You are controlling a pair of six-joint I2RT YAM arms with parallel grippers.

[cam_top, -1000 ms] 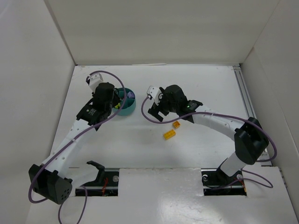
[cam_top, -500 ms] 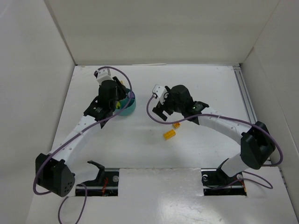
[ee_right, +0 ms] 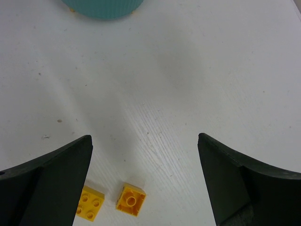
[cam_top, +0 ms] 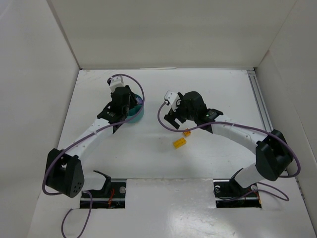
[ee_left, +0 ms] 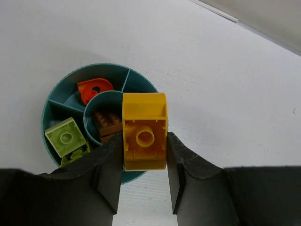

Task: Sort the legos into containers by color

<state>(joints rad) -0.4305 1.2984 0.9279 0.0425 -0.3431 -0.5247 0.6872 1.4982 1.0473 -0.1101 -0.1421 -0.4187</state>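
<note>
1. The step in hand is the drop-off. The left claw [ee_left: 144, 141] is partly closed on a yellow brick [ee_left: 144, 113], gripping it by two opposite sides. It hangs over the dish [ee_left: 101, 66], across the rim of the cup [ee_left: 94, 106] and the outer ring beside it.
2. The dish sits far and left on the table [cam_top: 218, 89]. The cup holds a brown brick [ee_left: 107, 123]. One outer cell holds an orange-red piece [ee_left: 94, 88] and another holds a green brick [ee_left: 66, 136]. The held brick hides the cell beneath it.
3. The next move, as I judge it, is to centre the brick over a cell free of other colours. It should clear the cup wall and the dividers, come down a little, and only then be let go. Released where it hangs, it might catch a rim and tip out.
4. The right claw [ee_right: 144, 139] is spread wide and holds nothing. It hovers low over the table, right of the dish and nearer. A loose brick [ee_right: 130, 199] and a second loose brick [ee_right: 90, 202], both yellow, lie close together below it. They are likely the next picks.
5. The table is flat and white, with faint streaks and specks. White walls [cam_top: 163, 34] close it in on the left, far and right sides. A rail [cam_top: 260, 99] runs along the right edge.
</note>
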